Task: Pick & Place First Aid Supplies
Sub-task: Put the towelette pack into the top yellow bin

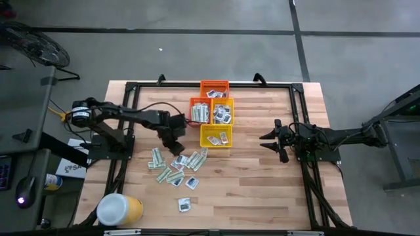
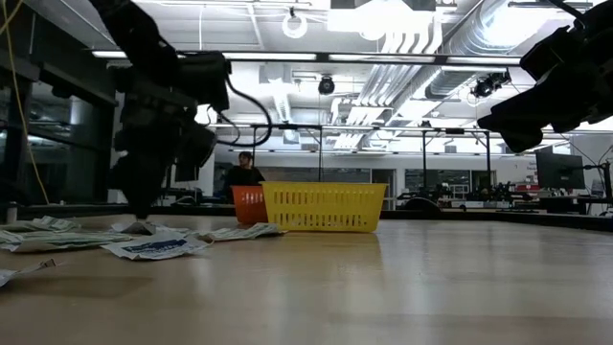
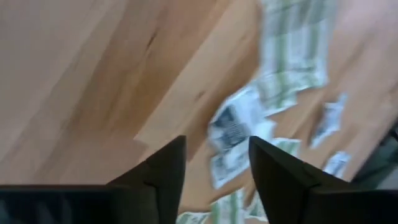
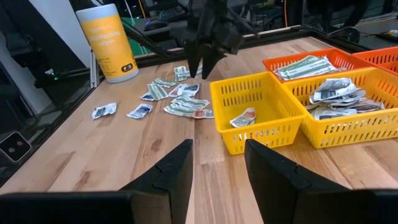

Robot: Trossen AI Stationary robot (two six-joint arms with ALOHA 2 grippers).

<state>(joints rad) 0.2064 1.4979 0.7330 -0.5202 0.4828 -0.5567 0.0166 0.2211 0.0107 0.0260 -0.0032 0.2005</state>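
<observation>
Over packets (image 1: pixel 176 167) | left pincer (image 1: pixel 174 148) pointing down, fingers parted, empty | right pincer (image 1: pixel 268 141) hovering, released

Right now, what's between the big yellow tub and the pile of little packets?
Just bare wooden table. The high view shows nothing lying between the yellow tub and the pile of packets.

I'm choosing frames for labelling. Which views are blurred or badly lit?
Left wrist view: motion-smeared, packets streaky beyond the left gripper. Low view: ceiling lights turn both arms into silhouettes; yellow basket sharp. Right wrist view: crisp, evenly lit past the right gripper. High view: even light, soft shadows.
</observation>
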